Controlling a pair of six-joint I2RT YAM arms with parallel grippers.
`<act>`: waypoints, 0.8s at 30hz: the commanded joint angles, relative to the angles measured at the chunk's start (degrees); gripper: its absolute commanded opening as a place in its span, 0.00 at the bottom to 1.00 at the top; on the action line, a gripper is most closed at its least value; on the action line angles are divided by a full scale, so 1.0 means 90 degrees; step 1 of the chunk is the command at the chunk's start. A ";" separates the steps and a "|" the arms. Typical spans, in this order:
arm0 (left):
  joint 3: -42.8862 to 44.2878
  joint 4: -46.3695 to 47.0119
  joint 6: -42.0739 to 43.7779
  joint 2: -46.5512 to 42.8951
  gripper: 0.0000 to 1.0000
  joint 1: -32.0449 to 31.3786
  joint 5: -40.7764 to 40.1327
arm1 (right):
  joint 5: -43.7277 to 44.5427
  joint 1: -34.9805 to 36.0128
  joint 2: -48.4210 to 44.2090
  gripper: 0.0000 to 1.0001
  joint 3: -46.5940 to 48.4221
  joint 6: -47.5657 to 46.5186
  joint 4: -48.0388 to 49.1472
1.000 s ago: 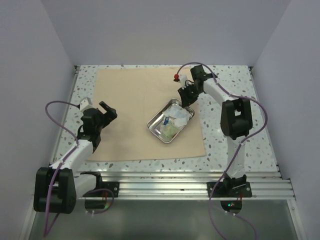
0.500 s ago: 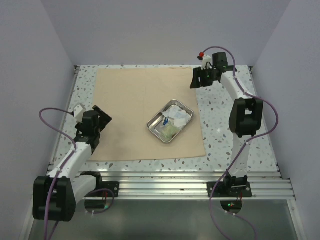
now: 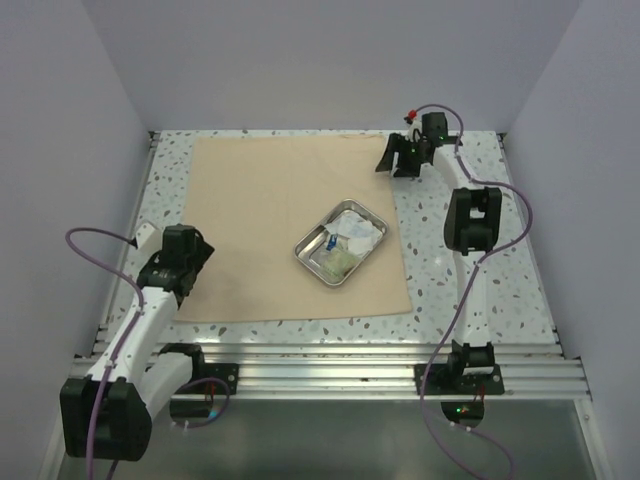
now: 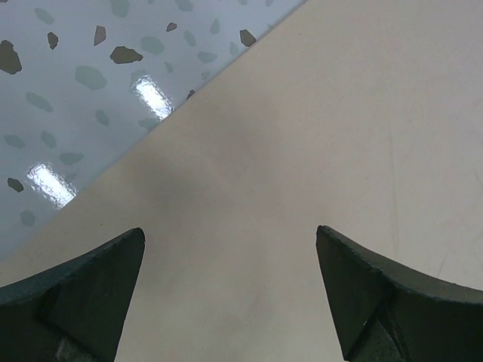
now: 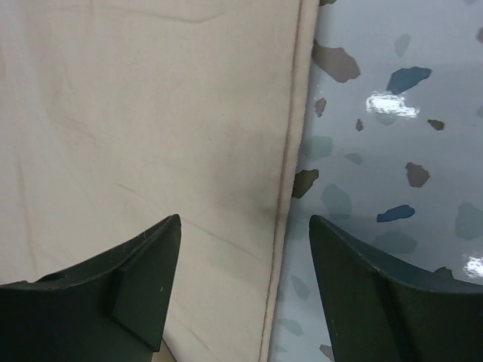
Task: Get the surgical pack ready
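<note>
tan wrap sheet (image 3: pixel 250 210) — our left gripper (image 4: pixel 230 235) at 8 o'clock and right gripper (image 5: pixel 245 222) at 1 o'clock gape empty, so we'd pinch its corners squarely.

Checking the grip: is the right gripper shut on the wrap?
No, the right gripper hangs open over the wrap edge, gripping nothing.

The wrap sheet (image 3: pixel 260 220) is matt tan cloth, the table (image 3: pixel 175 170) glossy speckled, the tray (image 3: pixel 302 250) shiny metal.
</note>
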 commanded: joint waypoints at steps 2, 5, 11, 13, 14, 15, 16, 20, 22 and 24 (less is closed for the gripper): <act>-0.0244 -0.0225 -0.0351 -0.0182 1.00 0.0033 -0.0237 | 0.0131 -0.0046 0.0195 0.72 0.0266 0.0565 0.0219; -0.0294 -0.0176 -0.0341 -0.0115 1.00 0.0072 -0.0227 | 0.0093 -0.0046 0.0243 0.71 0.0110 0.0663 0.0405; -0.0304 -0.0254 -0.0341 0.0247 1.00 0.0131 -0.0227 | -0.0073 0.0061 0.0507 0.58 0.0129 0.0770 0.0483; -0.0353 -0.0225 -0.0380 0.0267 1.00 0.0151 -0.0217 | -0.0064 0.0091 0.0527 0.53 0.0148 0.0819 0.0493; -0.0430 -0.0196 -0.0380 0.0267 1.00 0.0151 -0.0207 | -0.0083 0.0101 0.0536 0.50 0.0158 0.0839 0.0532; -0.0470 -0.0167 -0.0390 0.0267 1.00 0.0170 -0.0168 | -0.0122 0.0120 0.0537 0.45 0.0158 0.0858 0.0552; -0.0518 -0.0157 -0.0390 0.0315 1.00 0.0180 -0.0158 | -0.0122 0.0130 0.0537 0.42 0.0158 0.0897 0.0591; -0.0597 -0.0196 -0.0429 0.0530 0.99 0.0219 -0.0071 | -0.0181 0.0159 0.0576 0.15 0.0119 0.1102 0.0756; -0.0626 -0.0138 -0.0449 0.0647 0.99 0.0238 0.0017 | -0.0181 0.0159 0.0488 0.00 -0.0007 0.1287 0.0932; -0.0665 -0.0021 -0.0410 0.0881 0.99 0.0268 0.0134 | -0.0045 0.0140 0.0245 0.00 -0.0378 0.1385 0.1225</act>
